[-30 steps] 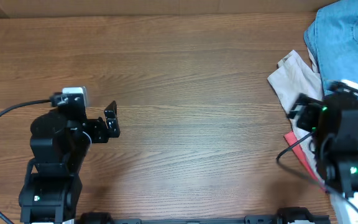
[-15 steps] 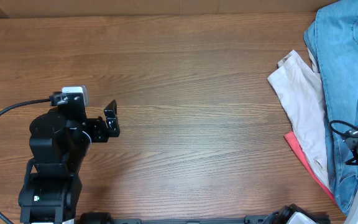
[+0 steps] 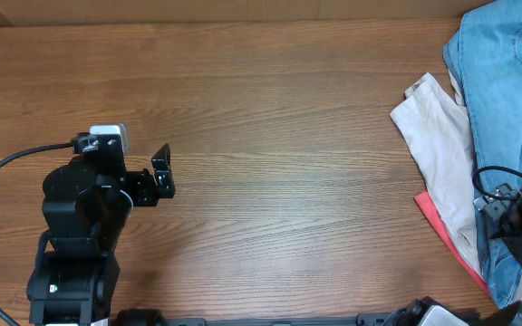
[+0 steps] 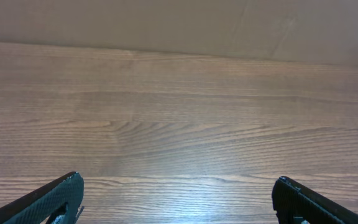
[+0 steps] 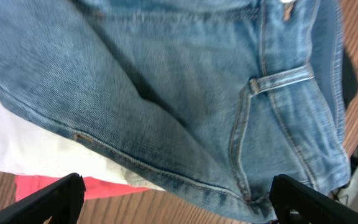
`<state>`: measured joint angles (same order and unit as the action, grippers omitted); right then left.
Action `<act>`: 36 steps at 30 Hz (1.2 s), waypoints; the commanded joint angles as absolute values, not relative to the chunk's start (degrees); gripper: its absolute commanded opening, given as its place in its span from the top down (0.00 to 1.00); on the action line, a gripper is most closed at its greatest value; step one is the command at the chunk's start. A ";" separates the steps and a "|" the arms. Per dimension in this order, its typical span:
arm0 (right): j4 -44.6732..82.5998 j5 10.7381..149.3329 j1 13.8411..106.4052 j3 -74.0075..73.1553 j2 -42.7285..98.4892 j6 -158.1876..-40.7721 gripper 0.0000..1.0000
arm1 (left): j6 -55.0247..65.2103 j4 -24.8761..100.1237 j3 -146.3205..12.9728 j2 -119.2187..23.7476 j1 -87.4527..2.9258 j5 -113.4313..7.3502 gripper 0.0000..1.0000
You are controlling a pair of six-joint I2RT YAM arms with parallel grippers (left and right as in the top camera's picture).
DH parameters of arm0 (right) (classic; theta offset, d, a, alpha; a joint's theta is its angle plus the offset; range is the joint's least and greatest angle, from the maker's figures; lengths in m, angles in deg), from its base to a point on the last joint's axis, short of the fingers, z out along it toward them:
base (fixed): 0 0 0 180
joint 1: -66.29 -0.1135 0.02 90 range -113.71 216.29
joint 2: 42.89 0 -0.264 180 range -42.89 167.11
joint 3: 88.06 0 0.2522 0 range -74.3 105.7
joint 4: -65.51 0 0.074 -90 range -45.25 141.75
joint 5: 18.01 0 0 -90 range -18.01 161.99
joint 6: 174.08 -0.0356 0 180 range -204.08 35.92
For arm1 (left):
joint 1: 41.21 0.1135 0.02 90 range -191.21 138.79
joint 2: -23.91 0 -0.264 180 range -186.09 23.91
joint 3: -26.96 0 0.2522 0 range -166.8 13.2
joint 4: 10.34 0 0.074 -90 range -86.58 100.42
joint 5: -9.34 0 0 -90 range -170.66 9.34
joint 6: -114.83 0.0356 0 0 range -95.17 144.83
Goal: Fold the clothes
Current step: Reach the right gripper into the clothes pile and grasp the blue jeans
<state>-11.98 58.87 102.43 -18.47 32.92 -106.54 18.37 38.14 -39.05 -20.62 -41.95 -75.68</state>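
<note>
Currently the jeans (image 3: pixel 501 100) lie bunched on the tabletop (image 3: pixel 288 109), overlapping the outer long side of the cream garment (image 3: pixel 442 154). A red cloth (image 3: pixel 440 225) shows at that garment's near end.

Long axis of the jeans: roughly parallel to the cream garment's long side, far end to near end.

Over the denim, just outward of the cream garment, hangs the right pincer (image 5: pixel 176 183). Its jaws are spread wide with nothing between them, and I can make out no contact with the cloth. Well apart from the cream garment, across bare wood, sits the left pincer (image 3: pixel 163 172), likewise wide open and holding nothing.

Judgement: the right pincer is by far the nearer, so the first grab likely falls to it, straight down onto the denim.

Look of the jeans: light blue and rumpled, with deep soft folds. A belt loop (image 5: pixel 281 78) and double-stitched seams face up. Hems I cannot make out.
</note>
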 commanded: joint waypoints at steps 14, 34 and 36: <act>-10.40 60.11 102.62 -18.86 41.95 -106.17 0.41 | 18.79 37.90 -40.53 -20.71 -41.60 -74.85 0.00; -26.90 82.71 90.01 12.68 35.37 -97.18 0.96 | 18.81 37.88 -40.53 -20.71 -41.60 -74.85 0.00; -27.87 82.91 83.85 14.53 34.91 -97.64 0.96 | 18.79 37.85 -40.53 -20.71 -41.60 -74.85 0.00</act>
<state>-26.97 77.10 91.65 10.32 37.20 -98.69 18.37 38.14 -39.05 -20.62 -41.95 -75.68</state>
